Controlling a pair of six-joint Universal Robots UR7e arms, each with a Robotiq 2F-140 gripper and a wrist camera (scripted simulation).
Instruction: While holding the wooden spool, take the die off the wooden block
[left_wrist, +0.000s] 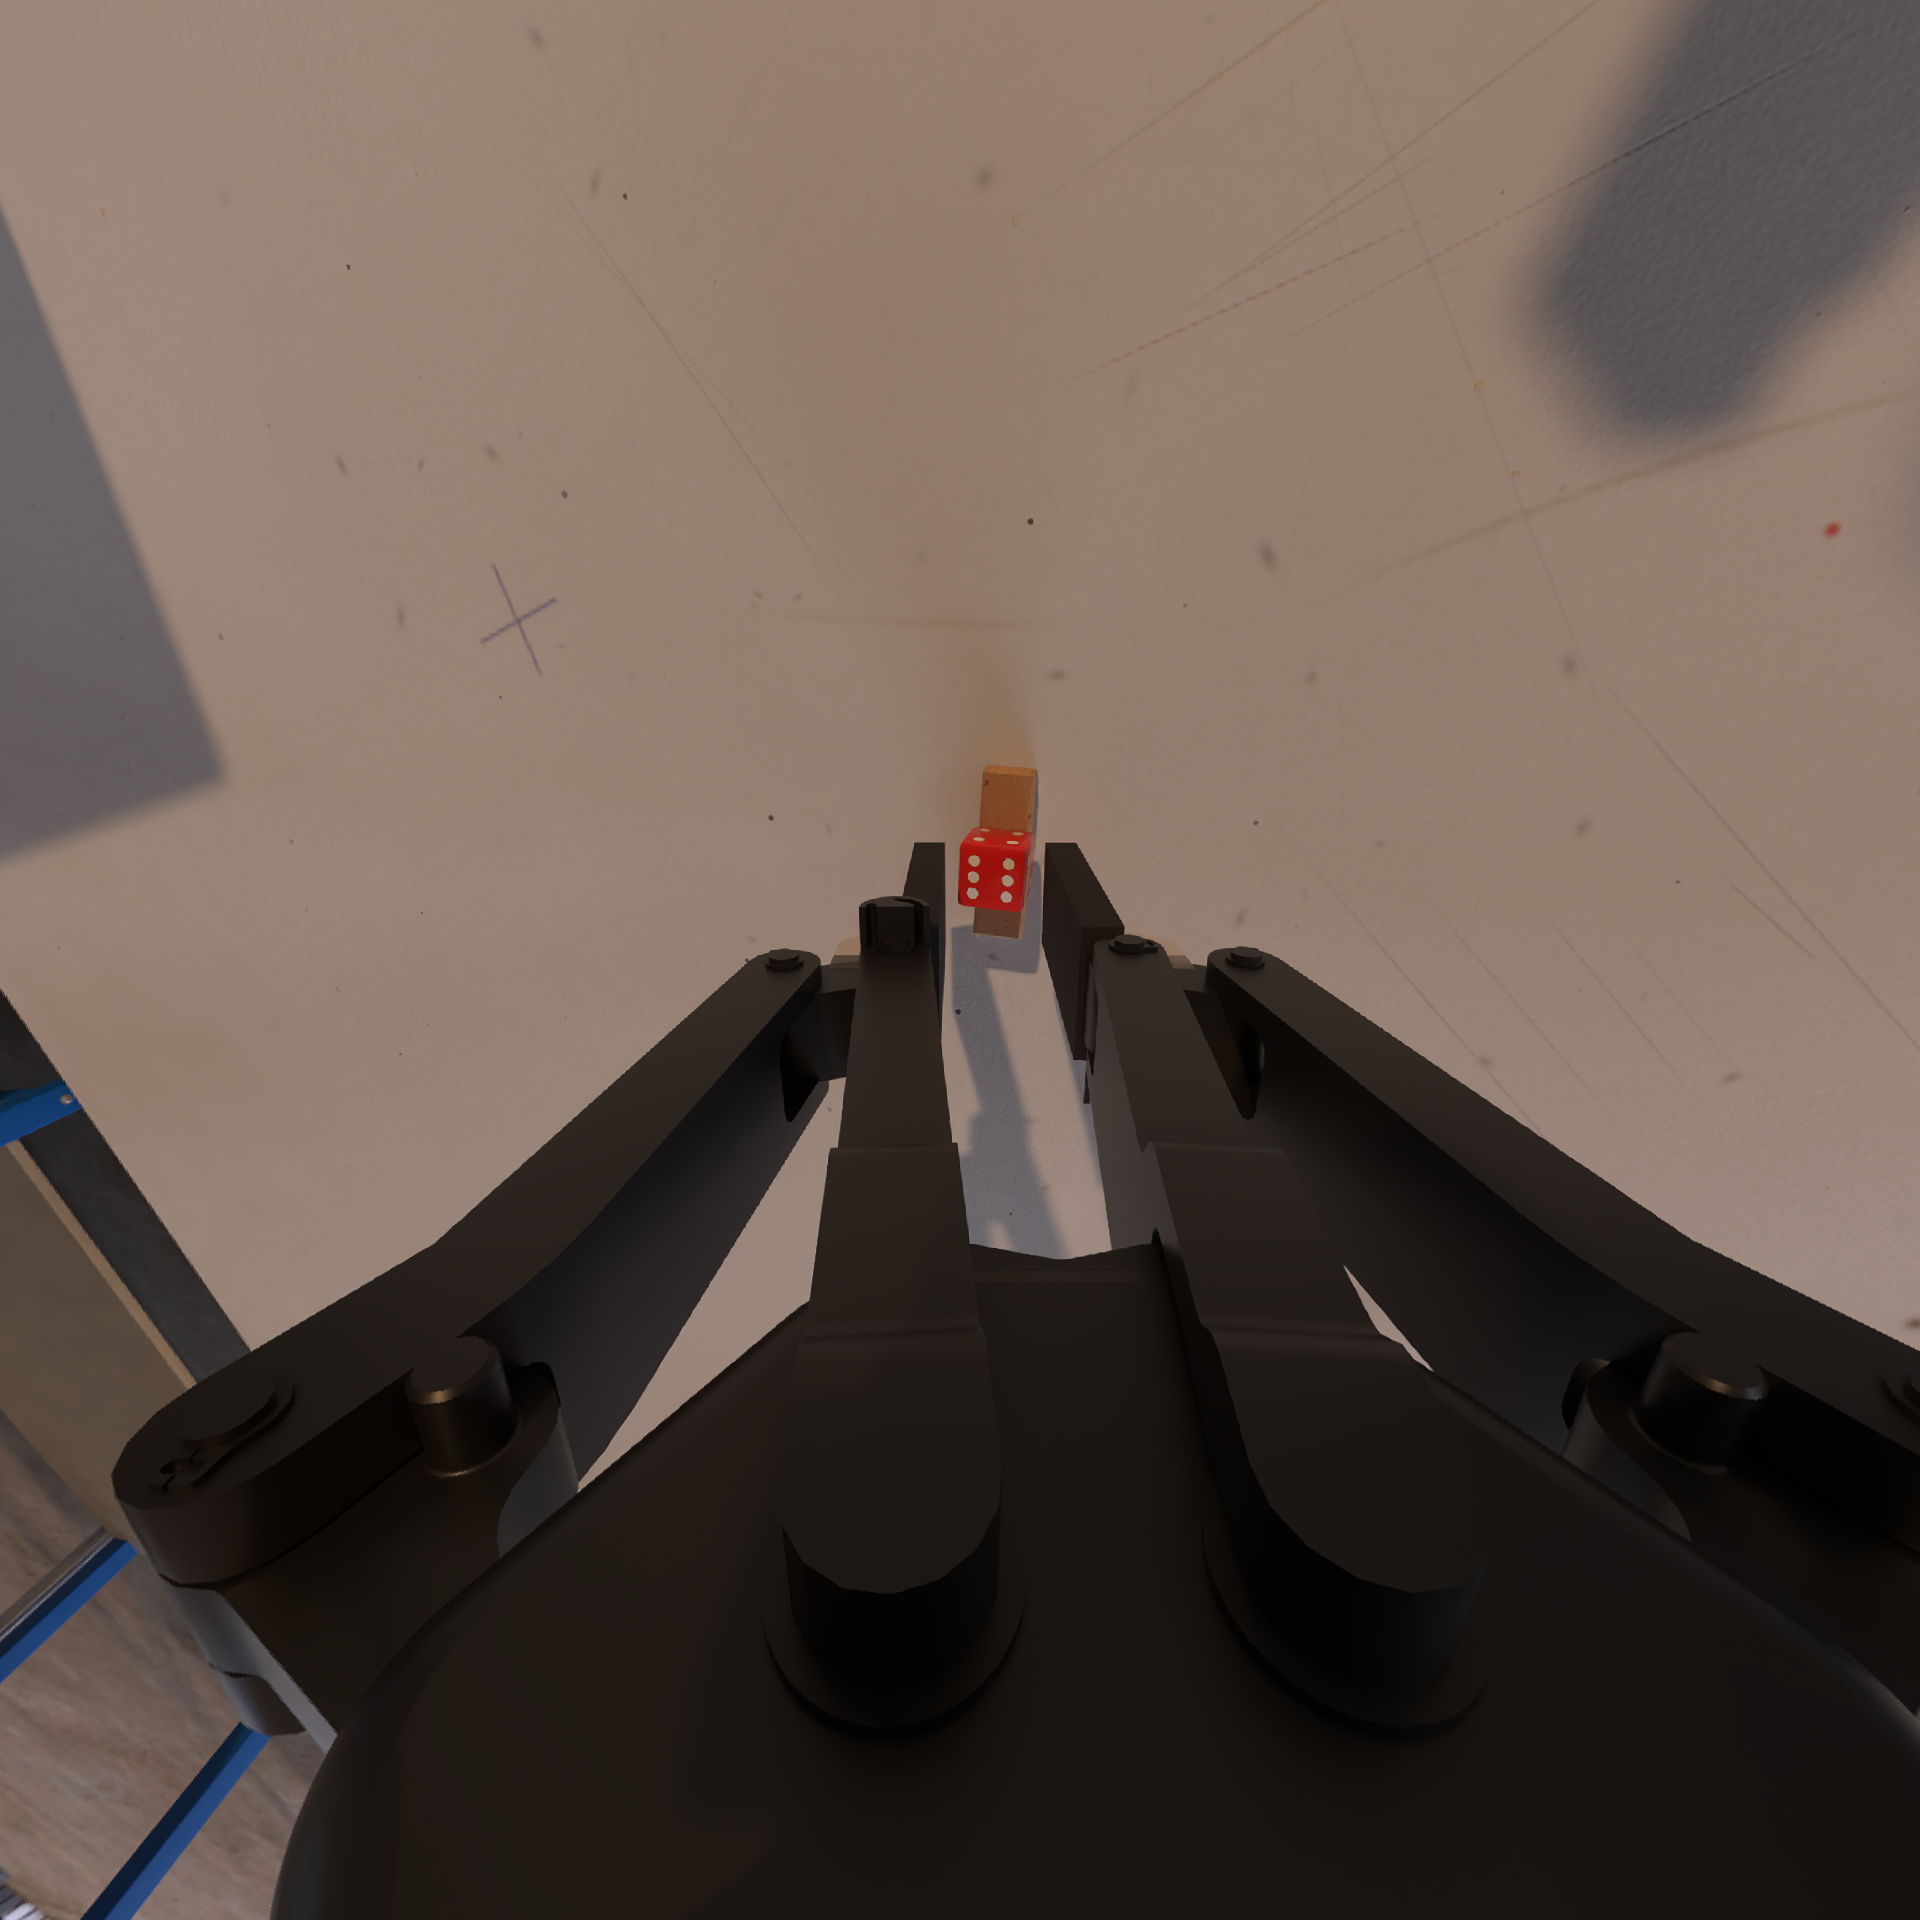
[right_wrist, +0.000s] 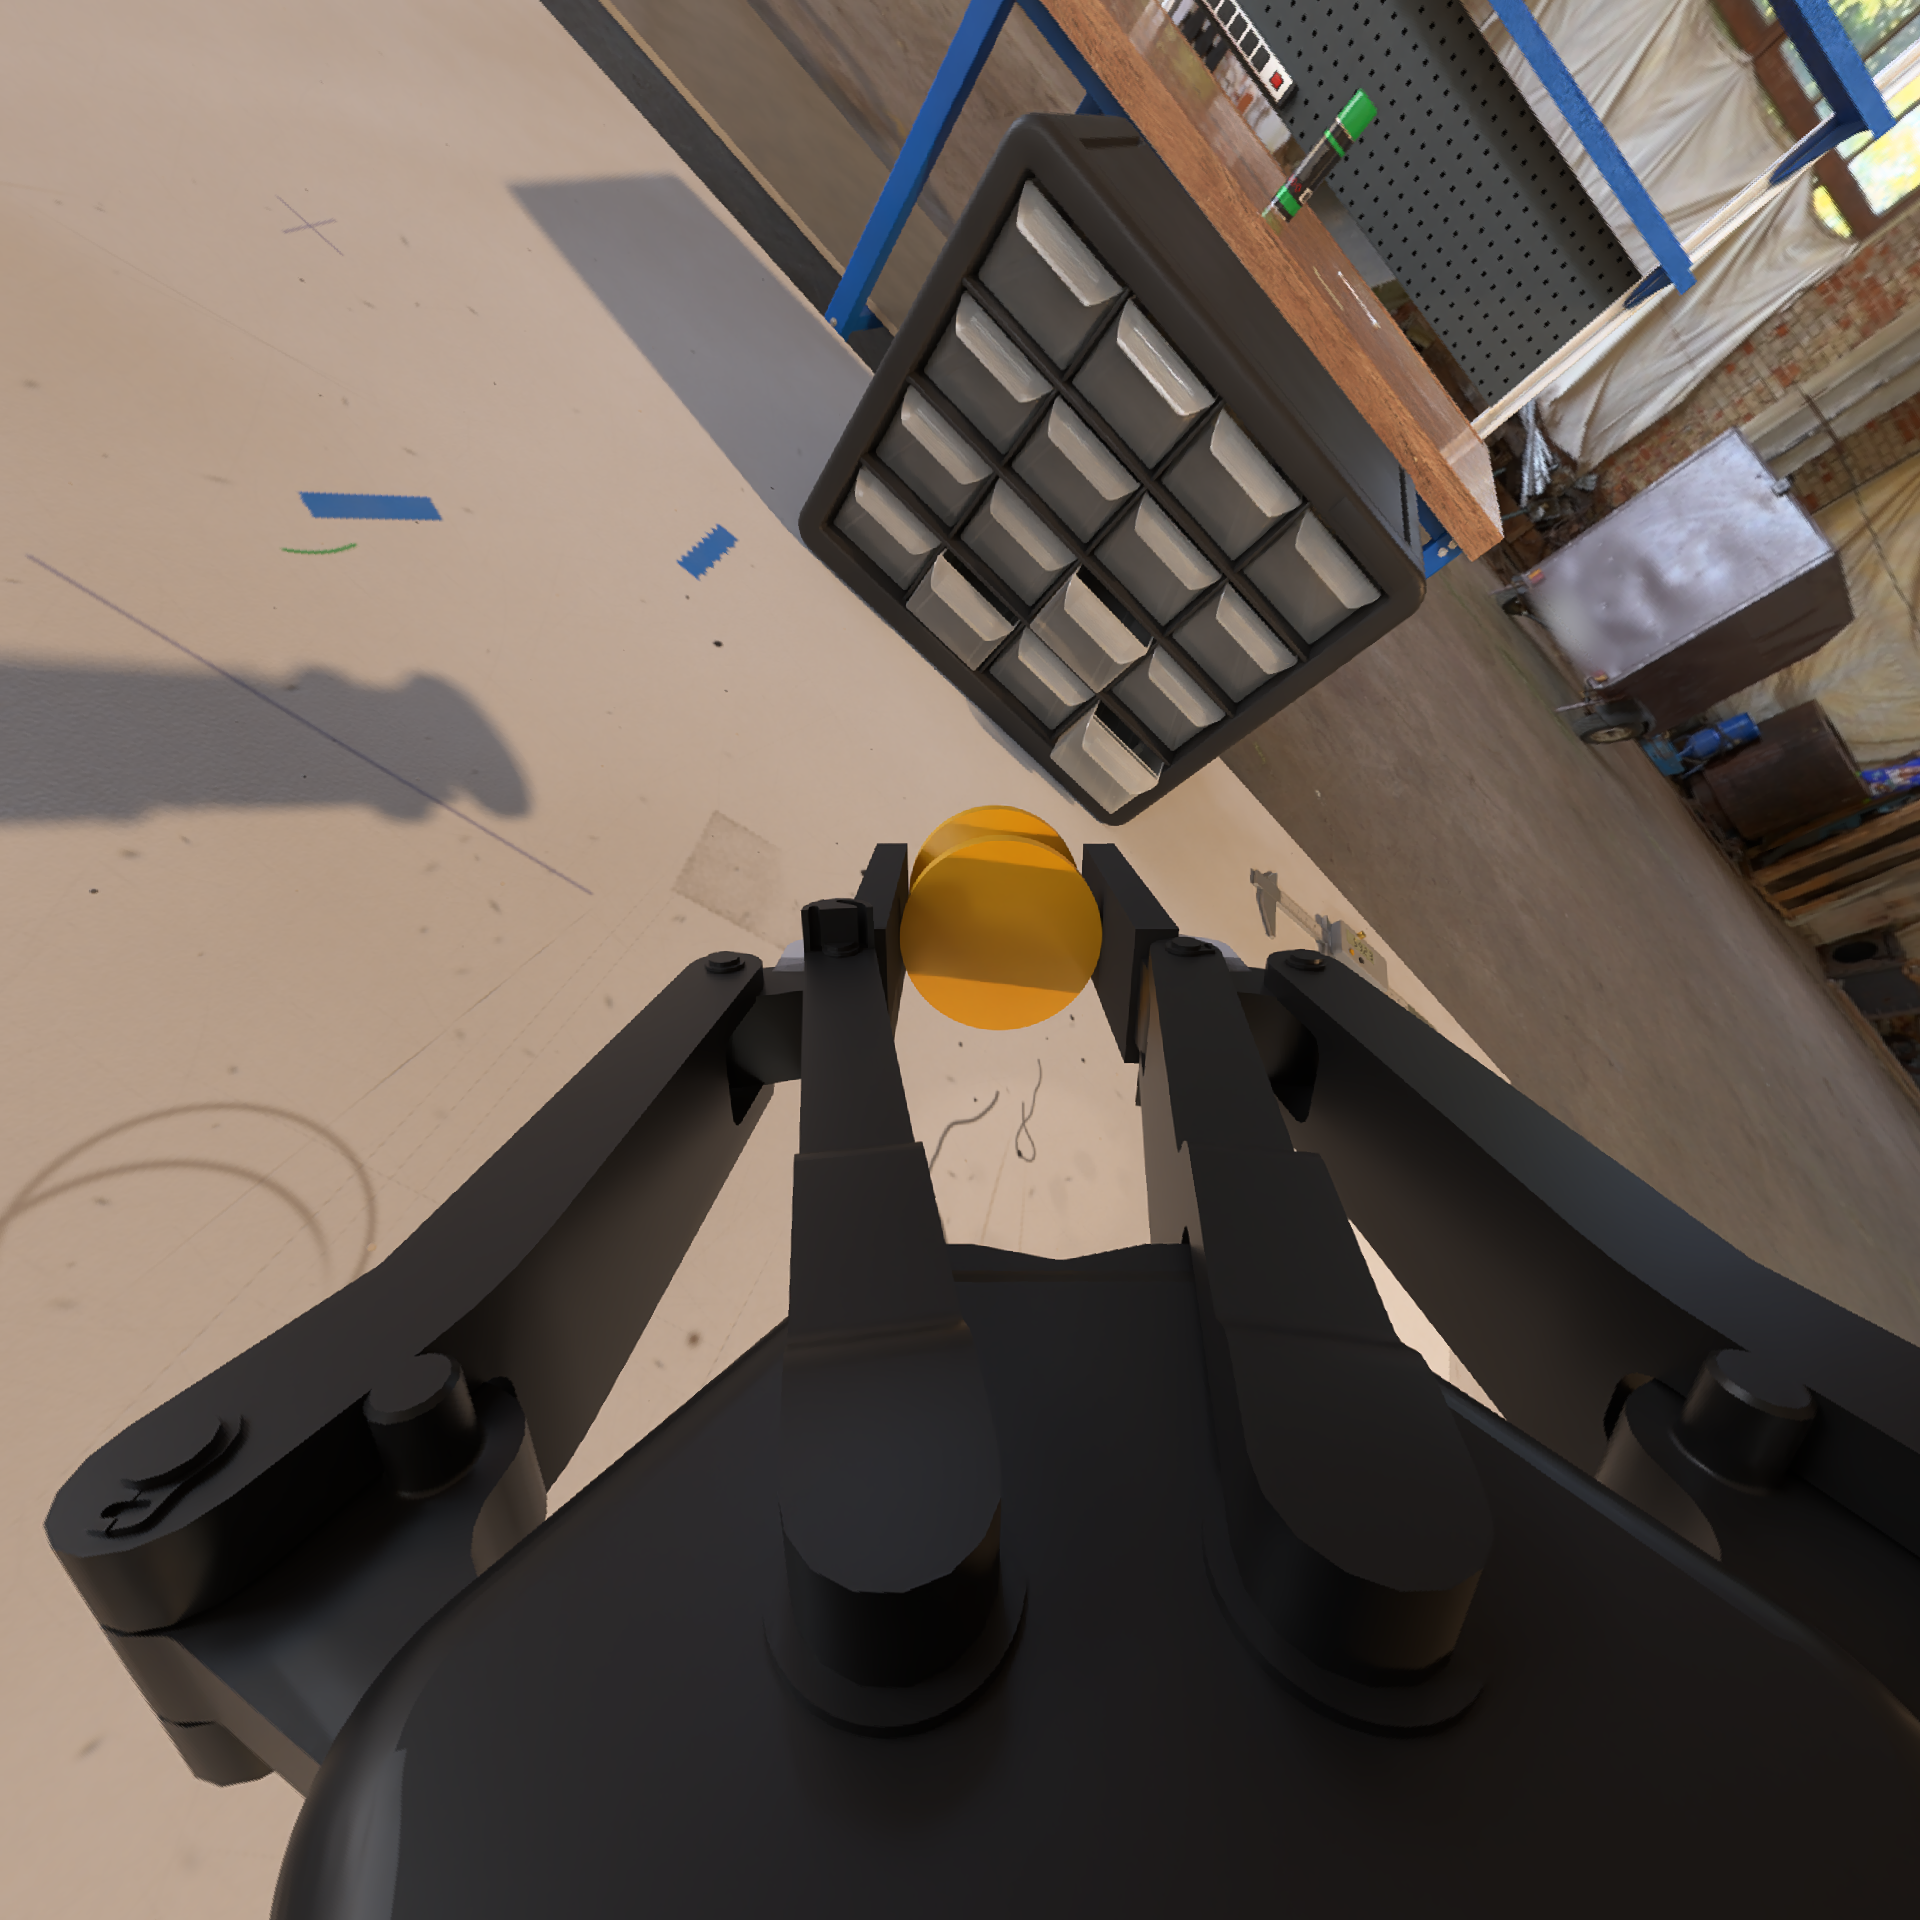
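A scuffed beige tabletop (left_wrist: 623, 416) fills the left wrist view; in the right wrist view a black cabinet of small clear drawers (right_wrist: 1112, 478) stands on it, its back hidden. The right gripper (right_wrist: 995, 914) is clenched on a round orange-yellow wooden spool (right_wrist: 1000, 935), whose far flange is mostly hidden behind the near one. The left gripper (left_wrist: 992, 883) hangs above a light wooden block (left_wrist: 1008, 800), fingers parted either side of a red die with white pips (left_wrist: 994, 868). The die rests on the block and covers its middle; whether the pads touch the die cannot be told.
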